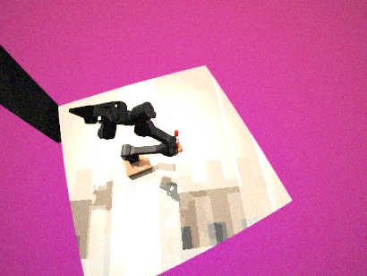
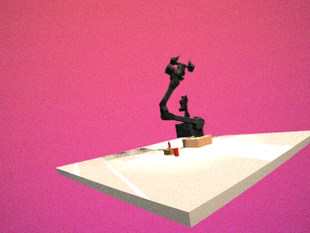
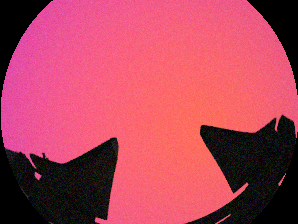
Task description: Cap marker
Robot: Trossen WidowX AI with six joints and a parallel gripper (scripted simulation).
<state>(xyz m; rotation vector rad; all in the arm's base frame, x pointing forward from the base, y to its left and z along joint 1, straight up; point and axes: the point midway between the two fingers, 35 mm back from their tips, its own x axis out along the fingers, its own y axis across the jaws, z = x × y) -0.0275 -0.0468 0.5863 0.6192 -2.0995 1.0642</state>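
The holder block [image 1: 180,147] [image 2: 168,151] is a small brown block on the table. The marker stands upright in it, its red tip [image 2: 169,144] uncovered in the exterior view; in the top view the arm partly hides it. The red cap [image 1: 176,133] [image 2: 176,152] stands loose on the table, just beside the block and apart from the marker. My gripper [image 2: 184,61] [image 3: 159,132] is wide open and empty. It is raised high above the table, far from the cap and marker, and points up and away from them. The wrist view shows only background between the fingers.
The arm's base stands on a larger wooden block [image 1: 140,167] [image 2: 197,141], near the holder block. The arm's folded links pass close to the holder block in the top view. The pale table [image 1: 134,233] [image 2: 181,189] has open edges. A dark beam [image 1: 27,96] is at the left.
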